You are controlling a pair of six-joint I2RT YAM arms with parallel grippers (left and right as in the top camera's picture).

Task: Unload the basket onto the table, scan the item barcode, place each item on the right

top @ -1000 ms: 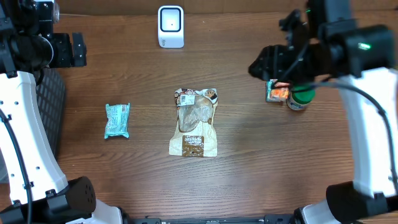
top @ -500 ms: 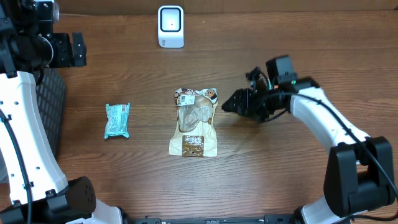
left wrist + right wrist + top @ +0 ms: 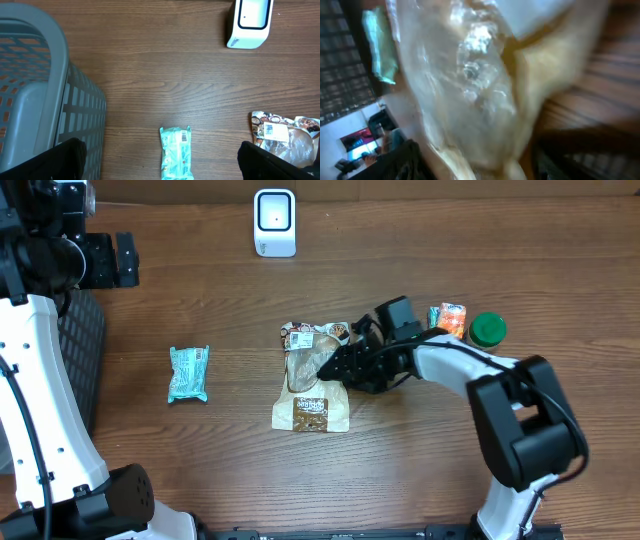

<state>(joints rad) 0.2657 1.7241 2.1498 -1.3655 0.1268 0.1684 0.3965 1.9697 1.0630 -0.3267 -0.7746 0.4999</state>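
Observation:
A clear and brown snack bag (image 3: 310, 410) lies flat at the table's middle, with a white label near its top end. My right gripper (image 3: 338, 366) is low at the bag's right edge. In the right wrist view the bag (image 3: 470, 75) fills the frame, blurred, and the right gripper (image 3: 480, 165) stands open with its dark fingers (image 3: 405, 160) astride the bag. The white scanner (image 3: 274, 222) stands at the back centre. My left gripper (image 3: 105, 260) hangs high at the back left, open and empty; in its wrist view the left gripper (image 3: 162, 165) looks down past a teal packet (image 3: 176, 152).
The teal packet (image 3: 188, 373) lies left of the bag. An orange packet (image 3: 449, 320) and a green-capped jar (image 3: 487, 330) sit to the right, behind my right arm. A grey basket (image 3: 30, 100) stands on the table's left side. The scanner (image 3: 248, 22) and the bag's top (image 3: 285, 140) show in the left wrist view.
My right arm swung from over the orange packet and jar down and left to the snack bag's right edge. The left arm has not moved.

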